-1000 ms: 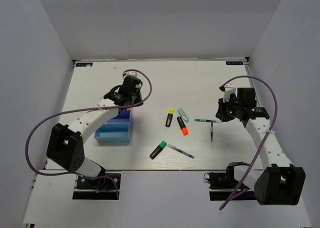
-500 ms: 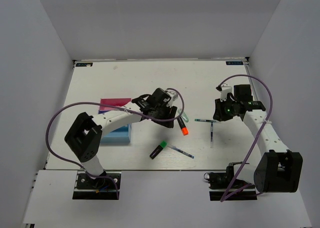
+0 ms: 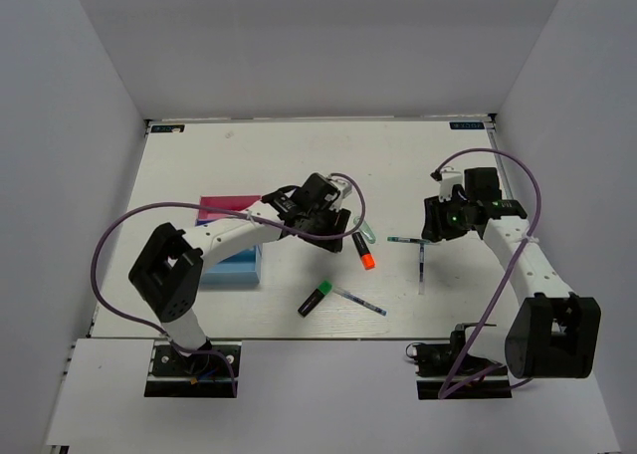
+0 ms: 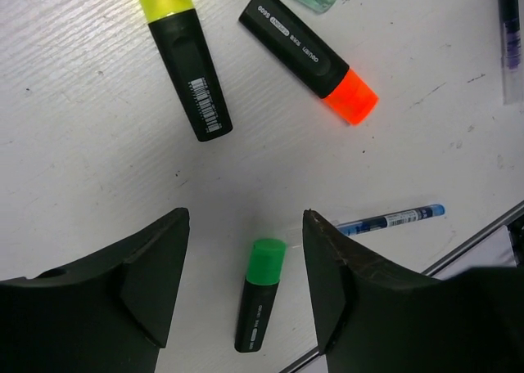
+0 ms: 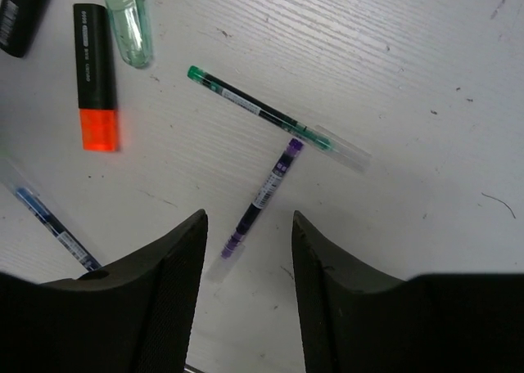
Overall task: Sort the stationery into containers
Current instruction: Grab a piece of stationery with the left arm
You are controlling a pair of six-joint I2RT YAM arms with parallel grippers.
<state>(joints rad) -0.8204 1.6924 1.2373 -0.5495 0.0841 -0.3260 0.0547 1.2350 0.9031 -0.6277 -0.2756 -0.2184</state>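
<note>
Hovering with left gripper (image 4: 244, 226) spread wide, empty, near yellow-capped highlighter (image 4: 184, 54); right gripper (image 5: 246, 226) likewise agape over purple pen (image 5: 262, 195).

Stretched inward with black two-finger left gripper (image 4: 244, 222) spread, empty; hovering with black two-finger right gripper (image 5: 247, 219) likewise parted, empty.

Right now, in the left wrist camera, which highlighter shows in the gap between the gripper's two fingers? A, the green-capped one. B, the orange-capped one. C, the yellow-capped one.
A: the green-capped highlighter lies on the table within the gap of the open left gripper. The yellow-capped highlighter and the orange-capped highlighter lie farther out, beyond the fingertips.
</note>
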